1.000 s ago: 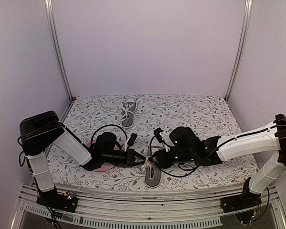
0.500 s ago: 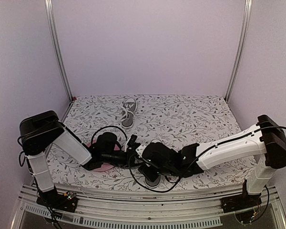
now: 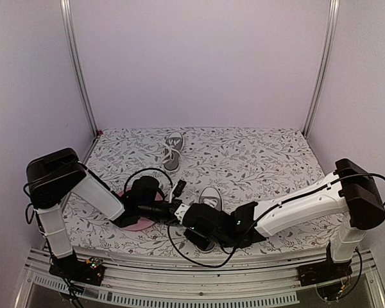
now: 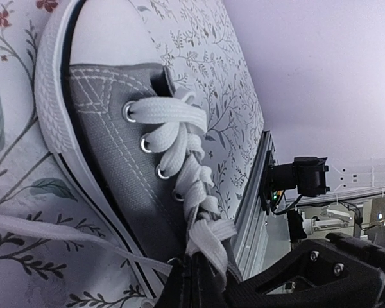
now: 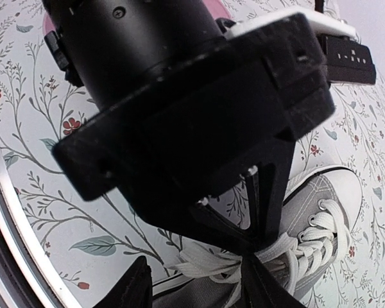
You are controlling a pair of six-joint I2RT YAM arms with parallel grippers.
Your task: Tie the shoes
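Now left jaws clamped on white lace (image 4: 210,236) of near shoe (image 4: 109,147); right jaws half-open astride lace

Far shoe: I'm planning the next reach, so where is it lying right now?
In the top view the far shoe lies alone near the back edge of the table, left of centre, well beyond the near shoe at the front.

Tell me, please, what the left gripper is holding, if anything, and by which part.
The left gripper is shut on a white lace of the near shoe, pinched near the top of the lacing.
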